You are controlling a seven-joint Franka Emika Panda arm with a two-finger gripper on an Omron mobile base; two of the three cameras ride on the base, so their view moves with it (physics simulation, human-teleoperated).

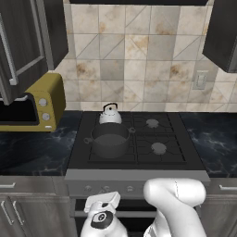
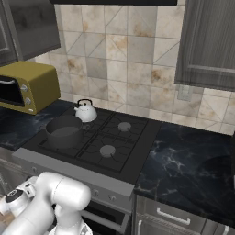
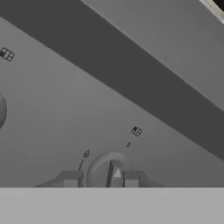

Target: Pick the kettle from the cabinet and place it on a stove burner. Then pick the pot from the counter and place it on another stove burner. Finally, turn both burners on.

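kettle point(image 1: 110, 115) on rear-left burner, we see pot point(image 1: 110, 140) just in front on front-left burner | cooktop point(image 1: 185, 152) set in black table point(image 1: 32, 150) | jaws: gripper point(image 3: 98, 178) low at stove front panel, fingertips point(image 3: 70, 179) narrowly parted, either side of a knob point(image 3: 109, 168); grip on it we cannot tell
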